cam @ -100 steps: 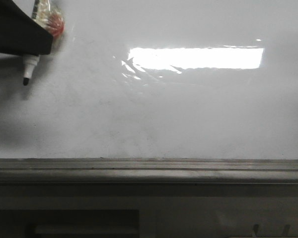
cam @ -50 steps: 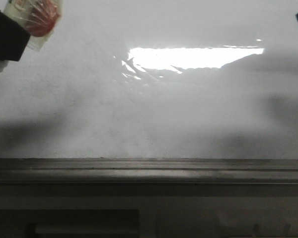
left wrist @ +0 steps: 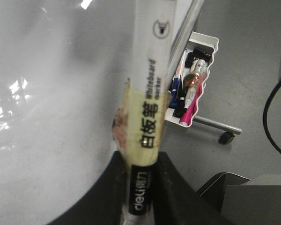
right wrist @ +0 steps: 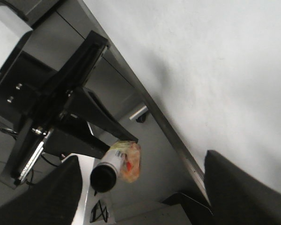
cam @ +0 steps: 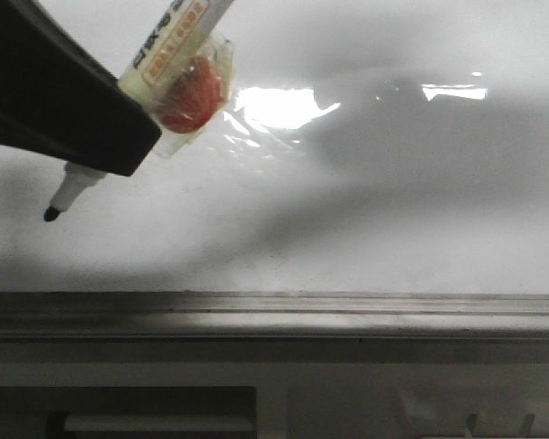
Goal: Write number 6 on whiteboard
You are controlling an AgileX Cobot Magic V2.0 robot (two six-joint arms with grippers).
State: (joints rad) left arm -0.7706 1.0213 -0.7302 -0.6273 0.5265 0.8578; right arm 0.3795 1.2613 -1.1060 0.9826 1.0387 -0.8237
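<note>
Glossy white whiteboard [cam: 366,229] with grey metal rail [cam: 274,311] — smooth plastic marker [left wrist: 147,108], matt black left gripper [cam: 73,119]

Grey floor [left wrist: 253,56], white tray of pens [left wrist: 193,84] on rolling stand

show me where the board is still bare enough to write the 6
The whiteboard has no marks at all: the widest bare stretch runs right of the marker tip, below the glare and above the bottom rail. The upper left is crowded by the left hand.
</note>
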